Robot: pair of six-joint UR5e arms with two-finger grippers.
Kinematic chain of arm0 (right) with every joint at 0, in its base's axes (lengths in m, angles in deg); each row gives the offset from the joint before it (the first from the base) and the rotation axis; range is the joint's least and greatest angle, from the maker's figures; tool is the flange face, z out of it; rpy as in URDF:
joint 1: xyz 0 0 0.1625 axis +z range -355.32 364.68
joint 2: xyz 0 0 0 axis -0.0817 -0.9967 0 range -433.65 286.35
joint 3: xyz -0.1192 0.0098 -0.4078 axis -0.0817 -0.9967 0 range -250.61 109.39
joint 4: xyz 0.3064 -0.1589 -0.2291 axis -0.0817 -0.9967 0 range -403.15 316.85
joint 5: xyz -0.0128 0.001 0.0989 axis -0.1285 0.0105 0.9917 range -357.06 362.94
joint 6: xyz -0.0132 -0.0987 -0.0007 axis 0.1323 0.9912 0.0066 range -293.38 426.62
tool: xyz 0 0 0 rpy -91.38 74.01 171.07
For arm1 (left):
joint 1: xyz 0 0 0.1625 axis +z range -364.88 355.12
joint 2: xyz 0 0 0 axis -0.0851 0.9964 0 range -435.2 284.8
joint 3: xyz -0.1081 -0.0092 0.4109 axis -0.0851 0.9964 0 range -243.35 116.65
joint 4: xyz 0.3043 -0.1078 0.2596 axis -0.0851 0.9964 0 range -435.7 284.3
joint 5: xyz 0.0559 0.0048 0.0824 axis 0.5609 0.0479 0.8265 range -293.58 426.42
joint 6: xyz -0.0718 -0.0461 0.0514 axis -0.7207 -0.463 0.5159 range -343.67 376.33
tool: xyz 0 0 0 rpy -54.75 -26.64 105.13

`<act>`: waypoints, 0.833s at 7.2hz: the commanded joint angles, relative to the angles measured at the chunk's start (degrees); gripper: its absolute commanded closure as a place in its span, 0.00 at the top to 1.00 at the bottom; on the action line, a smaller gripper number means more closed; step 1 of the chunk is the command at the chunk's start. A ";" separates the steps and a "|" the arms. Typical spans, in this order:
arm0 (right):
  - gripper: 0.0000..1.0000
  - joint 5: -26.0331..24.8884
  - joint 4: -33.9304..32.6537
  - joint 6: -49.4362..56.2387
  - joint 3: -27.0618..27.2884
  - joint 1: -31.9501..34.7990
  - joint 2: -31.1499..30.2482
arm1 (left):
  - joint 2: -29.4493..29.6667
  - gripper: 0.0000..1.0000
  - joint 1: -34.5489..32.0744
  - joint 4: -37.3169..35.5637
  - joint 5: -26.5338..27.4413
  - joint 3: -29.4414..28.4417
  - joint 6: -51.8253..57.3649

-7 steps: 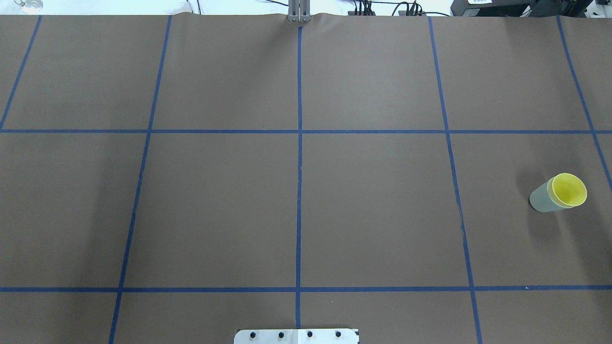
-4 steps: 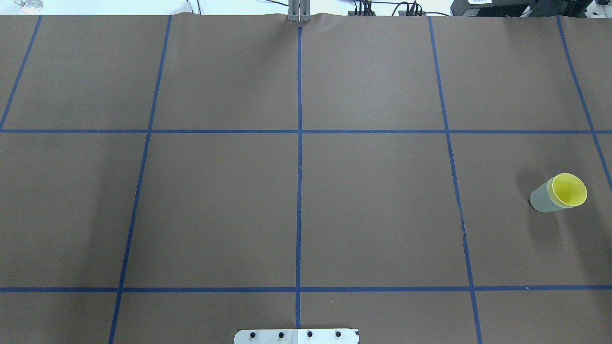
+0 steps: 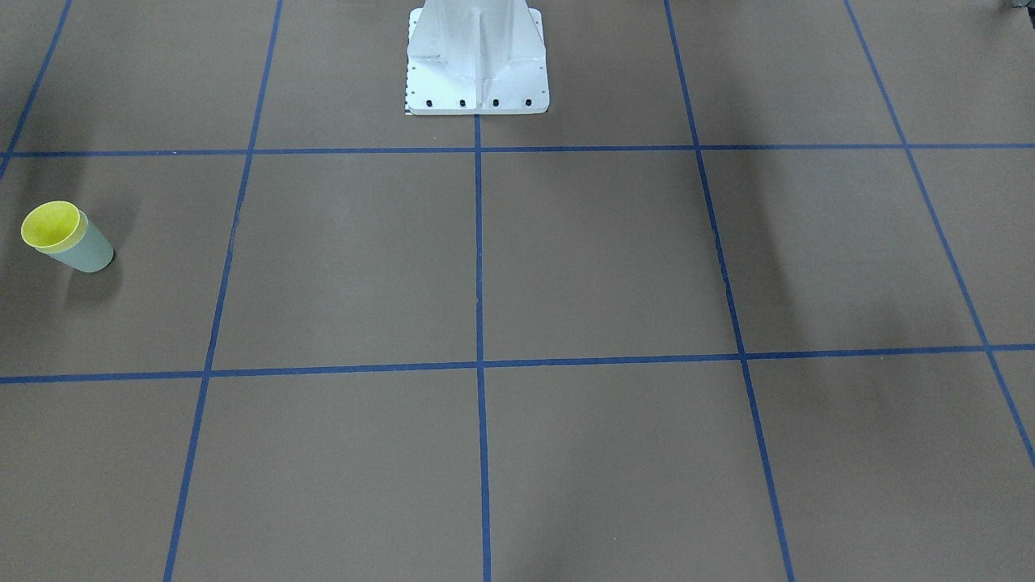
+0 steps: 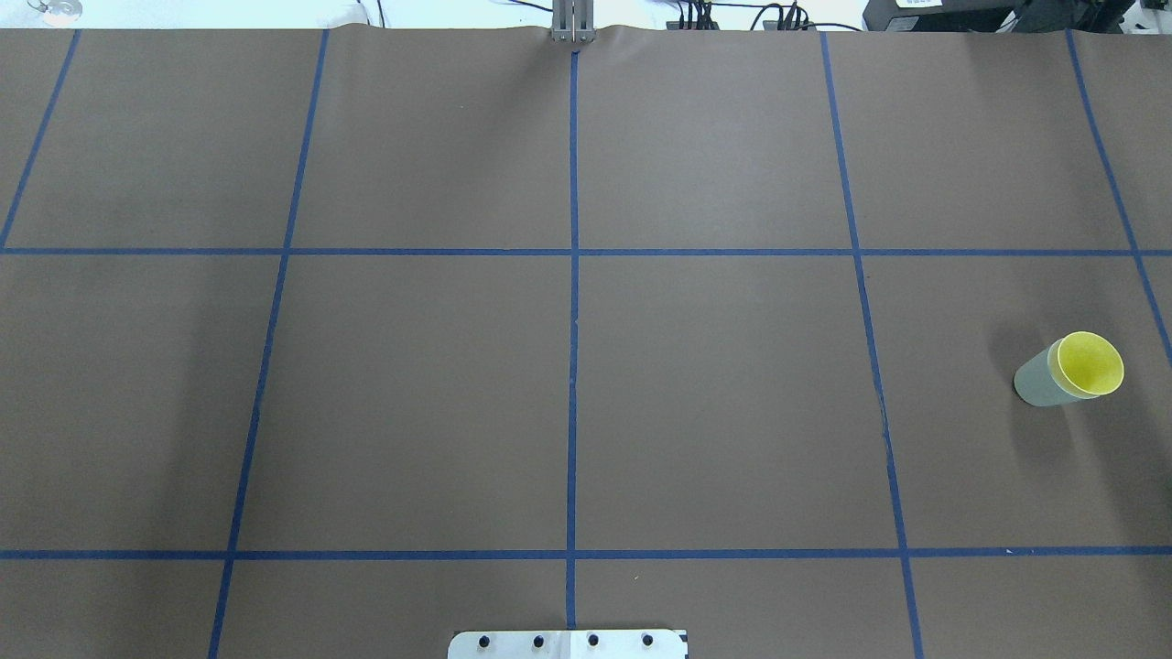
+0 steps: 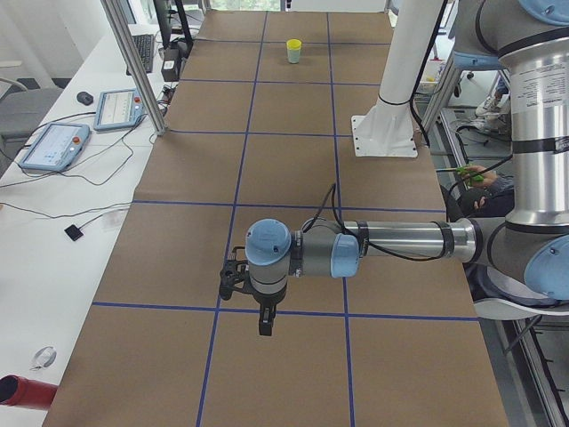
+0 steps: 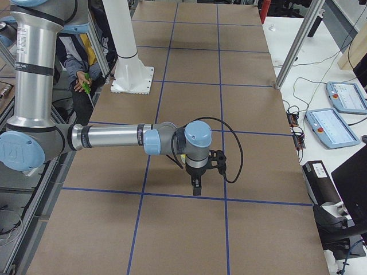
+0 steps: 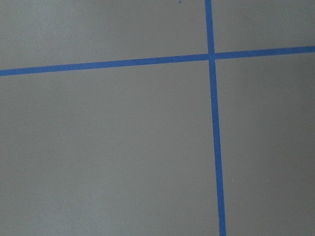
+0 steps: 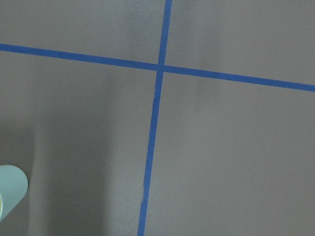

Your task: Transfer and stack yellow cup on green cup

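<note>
The yellow cup (image 4: pixel 1091 361) sits nested inside the green cup (image 4: pixel 1035 380), upright on the table's right side; only its rim and inside show. The pair shows at the left in the front-facing view, yellow cup (image 3: pixel 50 225) in green cup (image 3: pixel 87 250), and far off in the exterior left view (image 5: pixel 293 51). The green cup's side (image 8: pixel 12 186) is at the lower left of the right wrist view. My left gripper (image 5: pixel 264 325) and right gripper (image 6: pixel 196 186) hang above the table and point down, seen only in the side views. I cannot tell whether either is open or shut.
The brown table cover carries a grid of blue tape lines (image 4: pixel 573 275). The white robot pedestal (image 3: pixel 477 56) stands at the robot's edge. Tablets (image 5: pixel 53 147) and cables lie on a side desk. A seated person (image 6: pixel 86 63) is behind the robot.
</note>
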 commanded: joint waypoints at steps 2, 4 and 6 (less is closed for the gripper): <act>1.00 -0.08 1.63 0.03 -0.09 0.00 -0.01 | 0.00 1.00 0.01 0.00 0.00 -0.16 0.09; 1.00 -0.08 1.63 0.03 -0.44 0.00 -0.01 | 0.00 1.00 0.01 0.00 0.00 -0.25 0.00; 1.00 -0.34 1.98 0.03 -0.52 0.00 -0.01 | 0.00 1.00 0.01 0.00 0.00 -0.34 0.09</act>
